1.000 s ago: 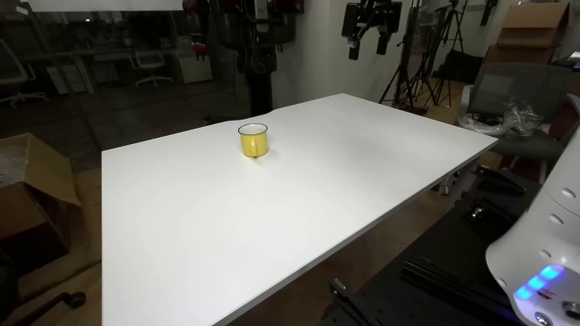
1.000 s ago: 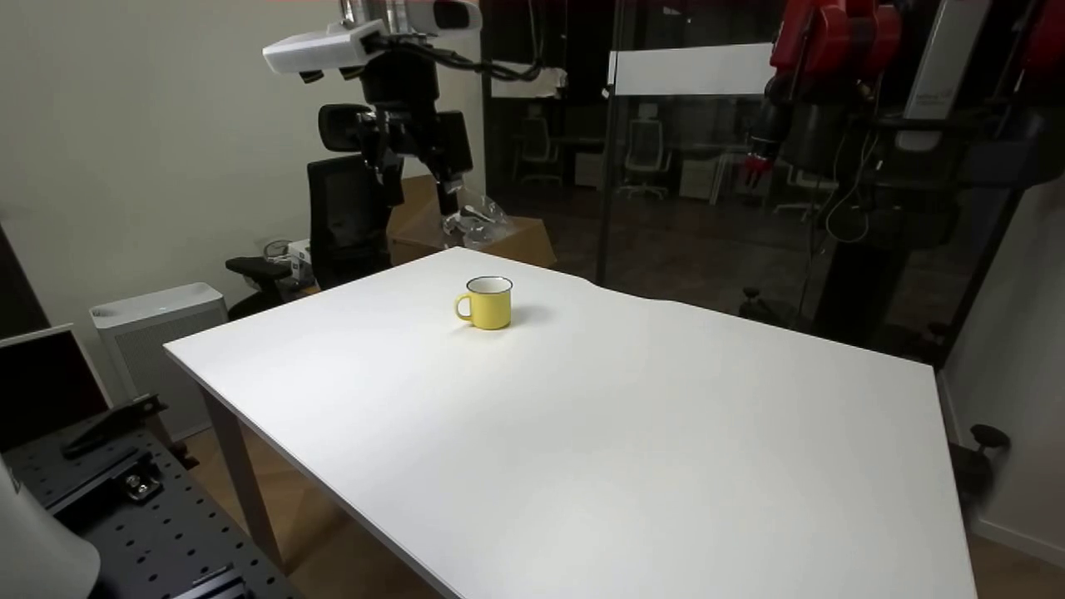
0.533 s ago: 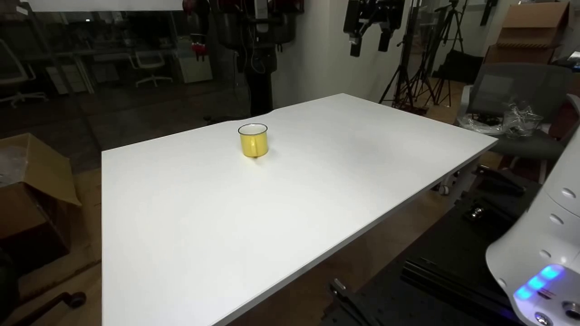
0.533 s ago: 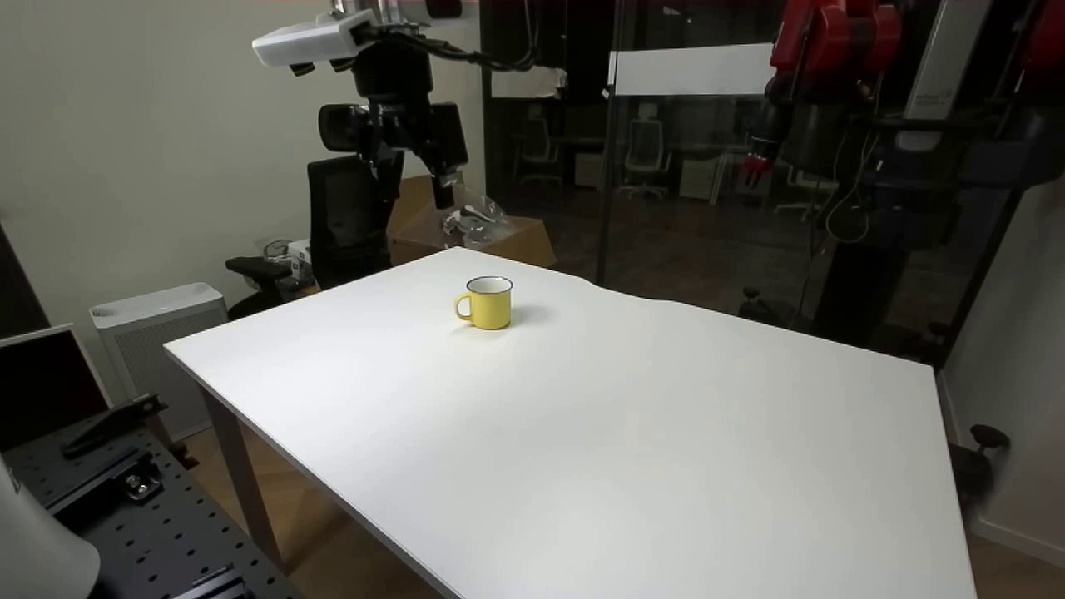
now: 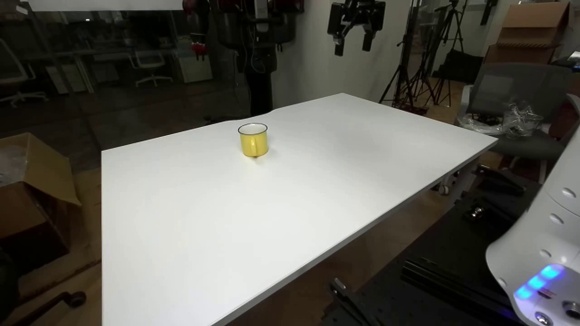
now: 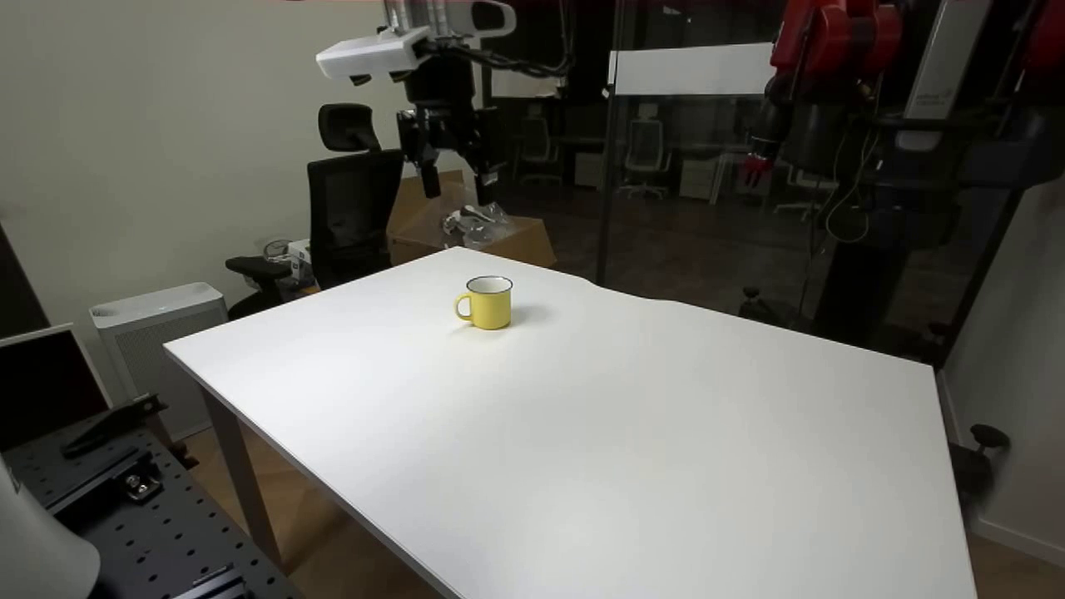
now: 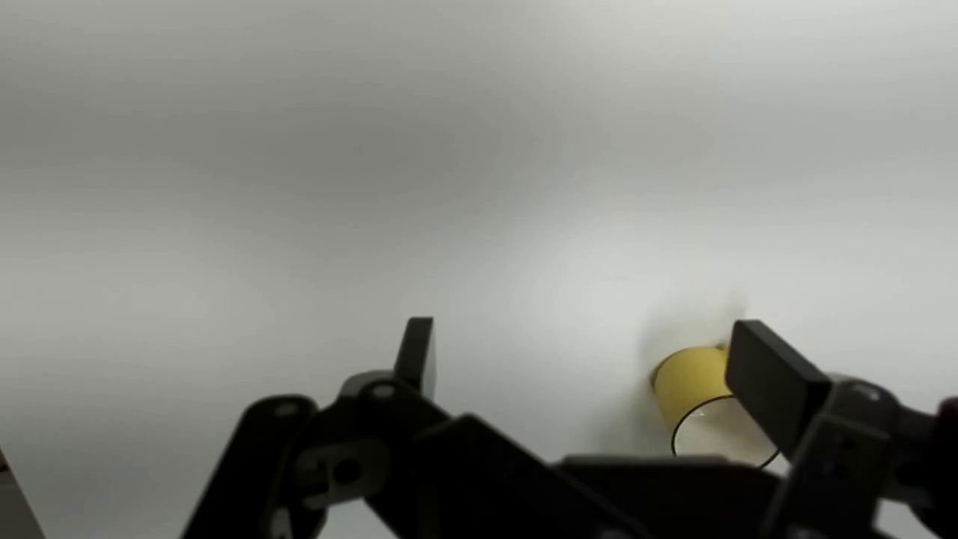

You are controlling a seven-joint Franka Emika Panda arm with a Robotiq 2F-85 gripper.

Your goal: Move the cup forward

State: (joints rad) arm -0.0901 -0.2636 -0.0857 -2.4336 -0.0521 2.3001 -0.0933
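The yellow cup has a white inside, a dark rim line and a handle. It stands upright on the white table, and it also shows in an exterior view. My gripper is black, open and empty, high above the table and well apart from the cup. It also shows in an exterior view. In the wrist view, the cup lies below the open gripper, toward the right finger. That finger hides part of the cup, and the gripper body covers part of its rim.
The table's far edge lies a short way behind the cup. A cardboard box, a chair and tripods stand around the table. A red and black robot stands beyond the table. A black perforated base plate lies beside the table.
In the last half second my gripper has moved sideways in the air, leftward in an exterior view and rightward in an exterior view, staying open. The cup has not moved.
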